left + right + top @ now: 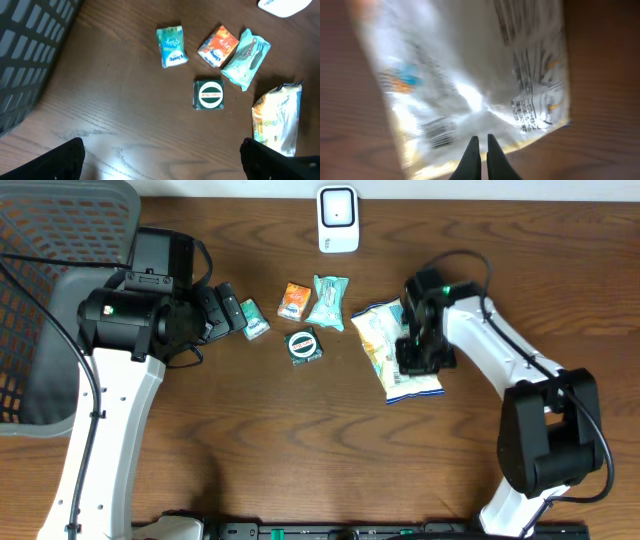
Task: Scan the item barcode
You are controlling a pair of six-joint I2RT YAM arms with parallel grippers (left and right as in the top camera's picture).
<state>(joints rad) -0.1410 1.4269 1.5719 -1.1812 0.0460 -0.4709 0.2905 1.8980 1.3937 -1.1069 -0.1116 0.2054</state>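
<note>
Tabletop [300,460]: brown wood; bare along its near edge.
Snack bag [375,345]: the task's thing, on the right half of the tabletop about midway between near and far edges. Its long axis runs near-to-far with a slight slant. The right wrist view shows a silvery face with small print and a blurred striped patch, probably the barcode [440,132].
Right fingers [472,152]: closed together, tips down at one edge of the bag; whether a fold of film is caught between them cannot be told.
Green-labelled packet [304,346]: lies flat just left of the bag.
Left fingers [60,162]: spread wide and empty, over the left half, well apart from the bag.
Small blue-green packet [253,320]: near the left fingers.
Orange packet [293,300]: beside the teal one, toward the far edge.
Teal packet [327,302]: close to the bag's far end.
Scanner [338,220]: white unit at the far edge, beyond the bag's far end and to its left.
Coming move, as judged: the right arm is the nearer; the bag must rise and go far-left, striped patch turned to the scanner.
</note>
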